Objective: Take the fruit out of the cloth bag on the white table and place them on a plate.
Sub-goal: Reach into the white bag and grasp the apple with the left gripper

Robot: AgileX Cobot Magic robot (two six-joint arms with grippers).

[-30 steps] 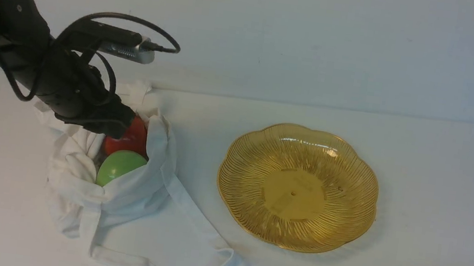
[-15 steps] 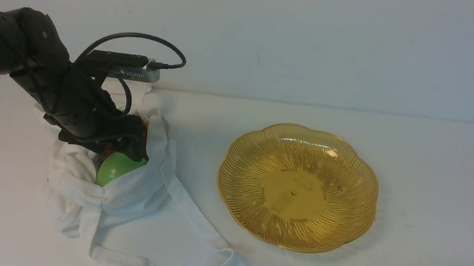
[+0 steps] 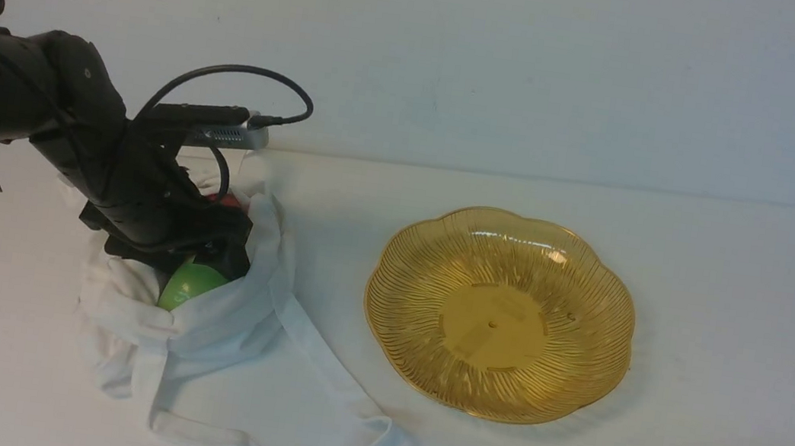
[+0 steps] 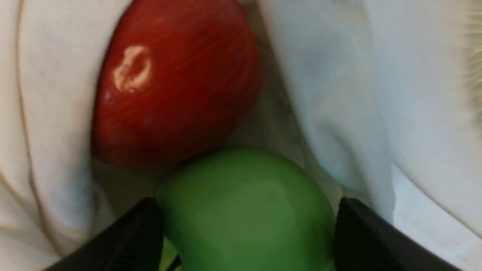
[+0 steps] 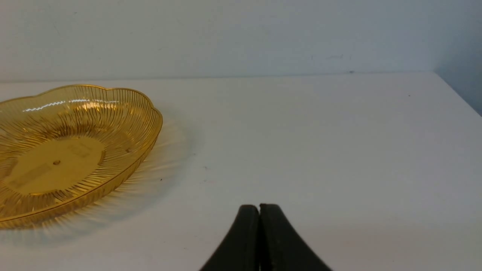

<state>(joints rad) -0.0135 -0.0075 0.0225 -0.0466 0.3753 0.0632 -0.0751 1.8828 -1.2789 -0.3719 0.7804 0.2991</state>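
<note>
Lowered since the earlier frame: black left gripper (image 4: 250, 222), now at the mouth of the soft white fabric bag (image 3: 223, 323). Jaws spread, one finger either side of the glossy round green fruit (image 4: 248, 210); firm grip cannot be told. Glossy round red fruit (image 4: 177, 79) beside it, also in bag. Scalloped translucent amber plastic plate (image 3: 492, 324) at 3 o'clock from bag. Black right gripper (image 5: 259, 207): fingertips together.

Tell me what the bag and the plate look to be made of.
Bag: soft woven cloth, probably cotton or similar, with a matte finish; it slumps into loose folds and creases.
Plate: amber, see-through and glossy, with sharp highlights on its ribbed wall. Likely moulded plastic, though the look alone doesn't rule out glass.
</note>
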